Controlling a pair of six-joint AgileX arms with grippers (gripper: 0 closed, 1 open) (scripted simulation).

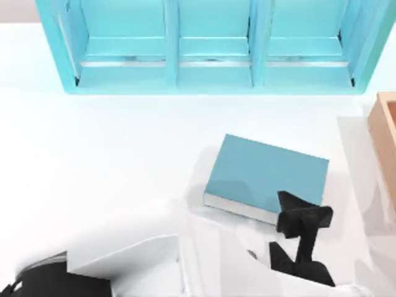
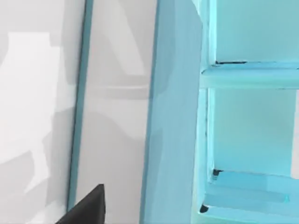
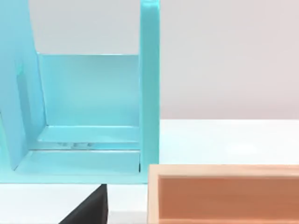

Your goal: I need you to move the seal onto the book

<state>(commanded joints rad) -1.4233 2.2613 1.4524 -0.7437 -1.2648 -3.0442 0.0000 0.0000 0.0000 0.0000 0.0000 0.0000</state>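
The book (image 1: 266, 176) lies flat on the white table right of centre, teal-blue cover up and white page edges along its near side. My left gripper (image 1: 301, 216) hovers over the book's near right corner, its dark body covering that corner. The seal is hidden in all views. My left arm (image 1: 43, 278) reaches across from the near left corner of the table.
A large light-blue shelf unit (image 1: 210, 49) with three compartments spans the back of the table; it also appears in the wrist views as shelf unit (image 2: 177, 116) and shelf unit (image 3: 88, 116). A tan wooden box (image 1: 387, 136) stands at the right edge, shown closer as box (image 3: 224, 193).
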